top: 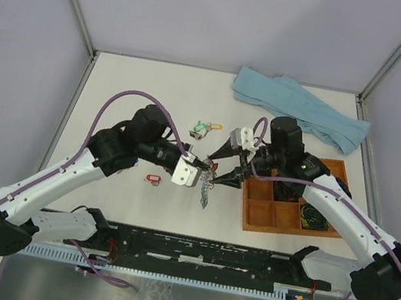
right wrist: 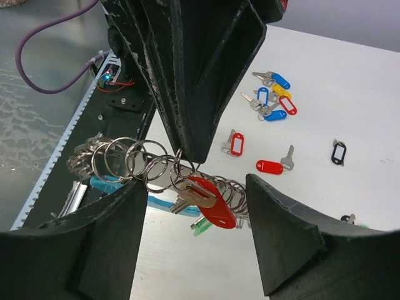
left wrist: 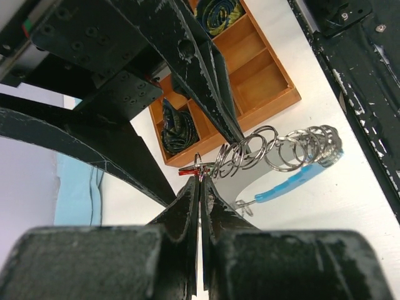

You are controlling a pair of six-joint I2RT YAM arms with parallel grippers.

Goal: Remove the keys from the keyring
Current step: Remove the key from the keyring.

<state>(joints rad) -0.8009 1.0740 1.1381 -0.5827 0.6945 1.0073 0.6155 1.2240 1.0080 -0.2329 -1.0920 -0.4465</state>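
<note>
Left gripper [left wrist: 200, 182] fills the bottom of my left wrist view: jaws pinched together on a small ring at one end of the keyring [left wrist: 275, 150], a string of silvery split rings with a thick light-blue arc. Ring string runs right from the pinch at centre frame, blue arc just below it. One black finger [left wrist: 212, 94] of the opposite arm comes down from the top, tip at the rings. Orange-brown wooden compartment tray [left wrist: 265, 94] upper centre, dark coiled cable bundles [left wrist: 178, 125] in two cells.

Right wrist view: right gripper [right wrist: 199, 184] jaws stand wide at the bottom of frame, one each side of the ring string, gripping nothing. Between them a silver key with red oblong tag [right wrist: 212, 206] hangs on the rings. Upper right on the white table [right wrist: 350, 81], loose keys [right wrist: 272, 100] with blue, yellow and red tags; small black oblong tag frame [right wrist: 338, 152] at far right.

Top view: both grippers meet mid-frame; crumpled light-blue cloth [top: 301, 109] upper right.
</note>
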